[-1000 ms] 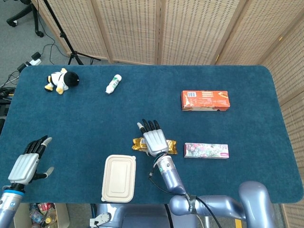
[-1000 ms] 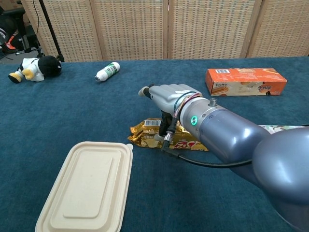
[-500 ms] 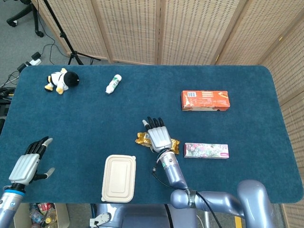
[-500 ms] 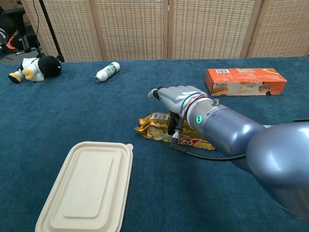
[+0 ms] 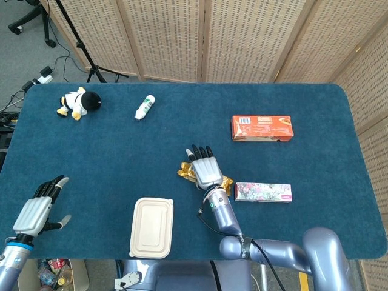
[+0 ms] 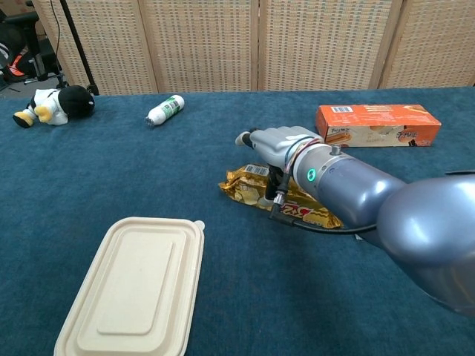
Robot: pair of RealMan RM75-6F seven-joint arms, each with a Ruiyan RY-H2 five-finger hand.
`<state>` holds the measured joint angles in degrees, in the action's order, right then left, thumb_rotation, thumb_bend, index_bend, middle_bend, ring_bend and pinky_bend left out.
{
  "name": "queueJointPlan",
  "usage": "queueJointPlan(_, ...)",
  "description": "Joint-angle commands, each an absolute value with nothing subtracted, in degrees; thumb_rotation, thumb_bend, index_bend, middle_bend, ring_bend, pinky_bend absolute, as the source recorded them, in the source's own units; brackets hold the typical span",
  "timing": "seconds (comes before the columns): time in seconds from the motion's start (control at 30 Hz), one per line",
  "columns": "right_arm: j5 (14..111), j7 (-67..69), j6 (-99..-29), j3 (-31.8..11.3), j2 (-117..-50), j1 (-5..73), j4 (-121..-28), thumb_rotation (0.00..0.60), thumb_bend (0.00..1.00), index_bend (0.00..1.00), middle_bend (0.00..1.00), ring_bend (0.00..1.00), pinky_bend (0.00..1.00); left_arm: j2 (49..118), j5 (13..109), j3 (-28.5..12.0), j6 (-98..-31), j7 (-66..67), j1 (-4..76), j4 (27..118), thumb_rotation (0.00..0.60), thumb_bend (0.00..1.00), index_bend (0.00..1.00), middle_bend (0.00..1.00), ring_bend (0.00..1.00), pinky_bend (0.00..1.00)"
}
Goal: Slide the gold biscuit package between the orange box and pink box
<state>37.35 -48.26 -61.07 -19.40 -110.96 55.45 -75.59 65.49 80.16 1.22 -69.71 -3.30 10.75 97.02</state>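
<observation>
Wicker screens back the blue table (image 5: 121,151), and on it my right hand (image 5: 207,173) lies flat on the gold package (image 5: 185,172), fingers straight and close together, pressing down on it and gripping nothing. Over the last second the package has slid right and slightly away from me under that hand, and it has also turned, so its right end now points toward the pink box (image 5: 263,192). It sits just left of the pink box, while the orange box (image 5: 262,128) is well apart, farther back and to the right. I judge the slide only partly done: the package is not yet in the gap between the two boxes, so it needs to go further right and back, and to be squared up. My left hand (image 5: 36,211) hovers at the near left edge, fingers loosely extended and empty, near nothing.
</observation>
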Motion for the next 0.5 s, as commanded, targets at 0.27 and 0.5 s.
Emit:
queueJointPlan(0.27,36.94,-47.60,-59.61,-19.80,-111.76,56.89,-72.76,0.600,0.26,0.07,0.00,0.00,0.00,65.43,80.08,1.22,-69.67,-3.33,10.79,97.11,0.600,0.28,0.00,0.00,0.00,0.00)
queueJointPlan(0.5,36.54,-47.62,-57.90,-20.80,-112.33,58.86,-69.84,0.600,0.26,0.07,0.00,0.00,0.00,65.68,79.78,1.27,-69.34,-3.02,10.87,96.83,0.600,0.28,0.00,0.00,0.00,0.00)
